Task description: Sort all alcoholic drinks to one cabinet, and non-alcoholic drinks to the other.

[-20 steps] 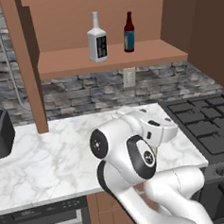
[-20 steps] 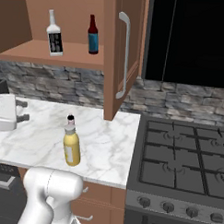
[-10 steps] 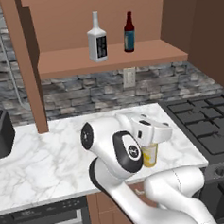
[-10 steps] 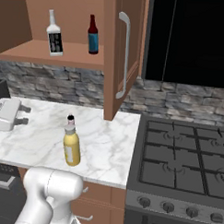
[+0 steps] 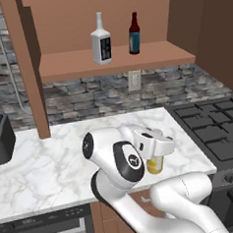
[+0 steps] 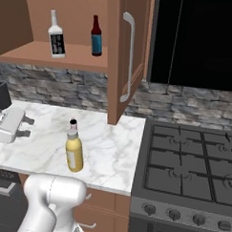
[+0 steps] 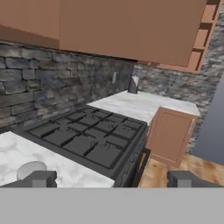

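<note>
Two alcoholic drinks stand on the open cabinet's shelf: a whitish square bottle with a black label and a slim dark-brown bottle with a red cap. The stout yellow juice bottle stands on the marble counter, half hidden behind my hand in the left base view. A small black cap sits on top of it. My gripper hovers open and empty to the left of the yellow bottle, pointing toward the stove.
The cabinet door hangs open over the counter's right end. A gas stove adjoins the counter on the right. A dark toaster sits at the far left. Stone backsplash runs behind.
My arm has swung its elbow leftward, uncovering the yellow bottle in the left base view. The hand has shifted slightly right and lower in the right base view. No bottle has moved.
</note>
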Controlling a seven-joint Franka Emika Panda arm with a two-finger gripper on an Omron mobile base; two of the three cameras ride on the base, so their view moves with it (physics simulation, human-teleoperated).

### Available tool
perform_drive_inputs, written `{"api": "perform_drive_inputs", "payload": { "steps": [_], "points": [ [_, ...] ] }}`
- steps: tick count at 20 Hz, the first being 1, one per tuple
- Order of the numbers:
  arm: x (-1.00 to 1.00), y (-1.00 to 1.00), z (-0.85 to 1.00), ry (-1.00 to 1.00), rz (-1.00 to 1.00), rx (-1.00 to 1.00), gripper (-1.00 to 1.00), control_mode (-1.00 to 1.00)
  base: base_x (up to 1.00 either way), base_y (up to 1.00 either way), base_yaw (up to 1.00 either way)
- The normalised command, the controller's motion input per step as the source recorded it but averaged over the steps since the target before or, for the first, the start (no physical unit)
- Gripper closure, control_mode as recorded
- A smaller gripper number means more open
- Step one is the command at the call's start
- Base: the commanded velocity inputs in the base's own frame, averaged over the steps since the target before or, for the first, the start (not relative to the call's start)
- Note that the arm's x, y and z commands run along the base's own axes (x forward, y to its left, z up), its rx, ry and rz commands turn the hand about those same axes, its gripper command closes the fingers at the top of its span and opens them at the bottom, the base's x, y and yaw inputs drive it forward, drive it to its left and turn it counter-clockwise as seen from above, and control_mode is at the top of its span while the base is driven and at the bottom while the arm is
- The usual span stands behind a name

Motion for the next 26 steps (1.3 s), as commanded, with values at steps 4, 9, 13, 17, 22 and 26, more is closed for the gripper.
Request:
{"api": "perform_drive_inputs", "payload": {
  "steps": [4,9,13,17,22,26],
  "points": [
    [0.08,-0.08,-0.27,0.0,0.0,0.03,-1.0,-1.0,0.0,0.0,0.0],
    [0.07,-0.01,-0.2,0.0,0.0,0.01,-1.0,-1.0,0.0,0.0,0.0],
    [0.11,0.0,-0.12,0.0,0.0,0.01,-1.0,-1.0,0.0,0.0,0.0],
    [0.16,0.0,-0.04,0.0,0.0,0.01,-1.0,-1.0,0.0,0.0,0.0],
    [0.27,0.0,-0.04,0.0,0.0,0.0,-1.0,-1.0,0.0,0.0,0.0],
    [0.31,-0.01,-0.11,0.0,0.0,0.01,-1.0,-1.0,0.0,0.0,0.0]
  ]
}}
